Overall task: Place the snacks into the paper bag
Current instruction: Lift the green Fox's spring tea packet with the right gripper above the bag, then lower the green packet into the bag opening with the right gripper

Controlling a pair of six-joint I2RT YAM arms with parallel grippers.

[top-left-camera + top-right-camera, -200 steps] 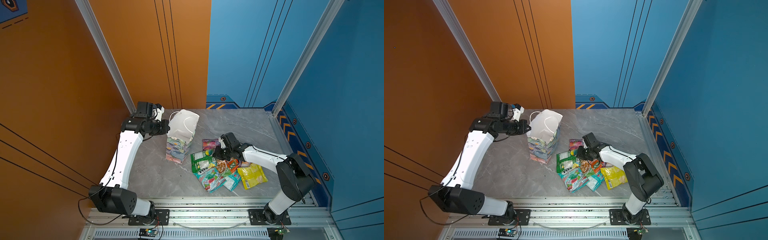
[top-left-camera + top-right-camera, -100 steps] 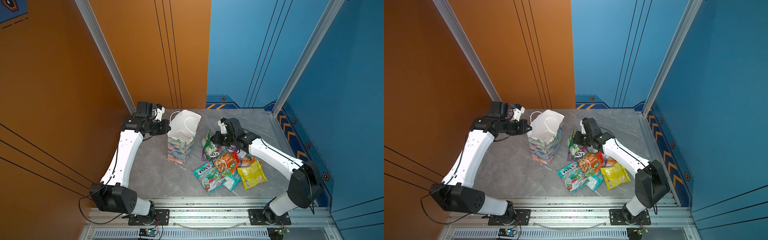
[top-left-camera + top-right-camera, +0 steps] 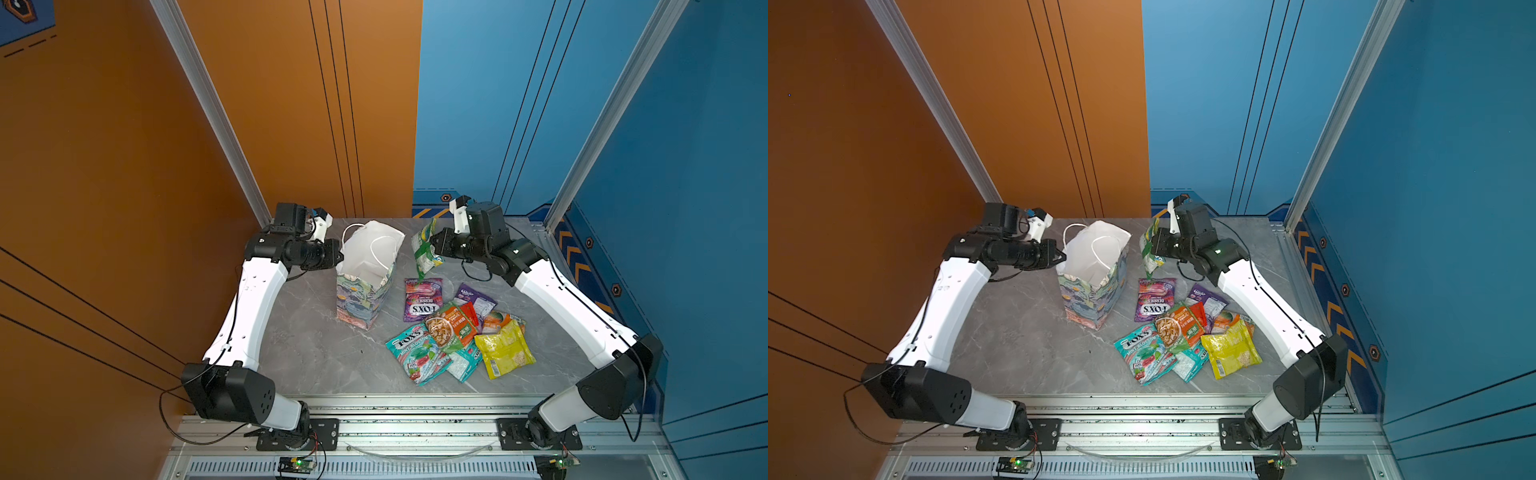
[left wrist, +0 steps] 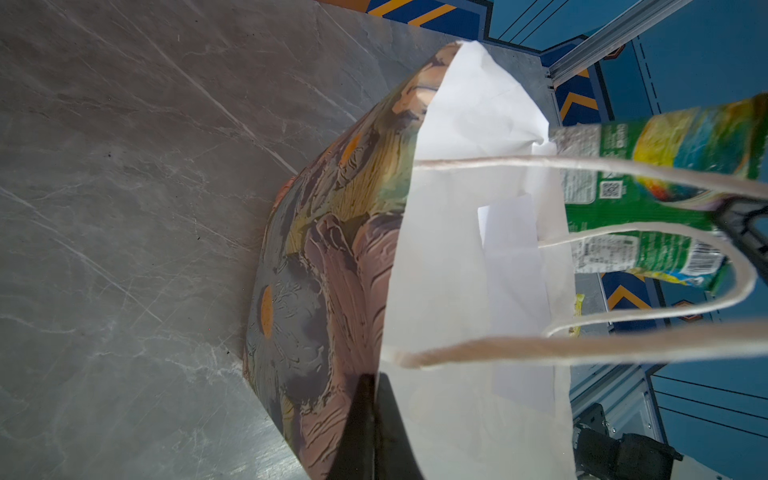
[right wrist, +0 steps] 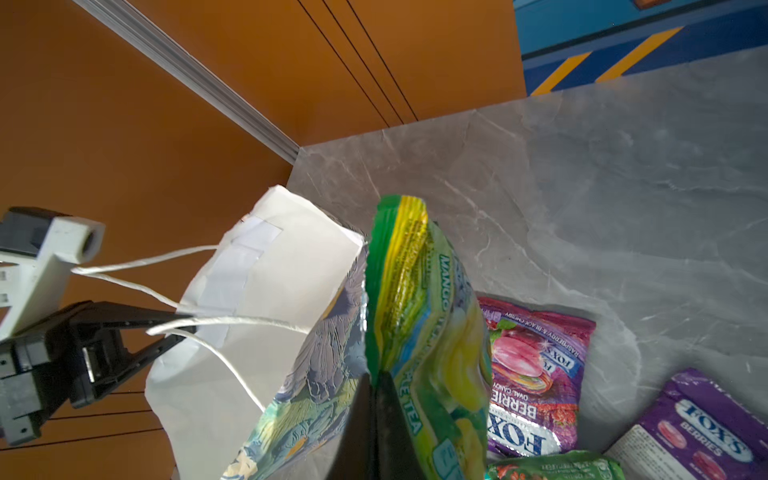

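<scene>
Your left jaws are pressed together on the rim of the paper bag (image 3: 362, 300) at its 9 o'clock side. The bag stands upright on the worktop (image 3: 316, 349) with its mouth open. Your right jaws pinch the green mango-tea packet (image 3: 424, 249), which hangs in the air just beside the bag's rim at 3 o'clock. The other snacks (image 3: 451, 329) lie overlapping on the worktop at the bag's 4 o'clock, the purple FOX'S packet (image 3: 422, 302) nearest.
</scene>
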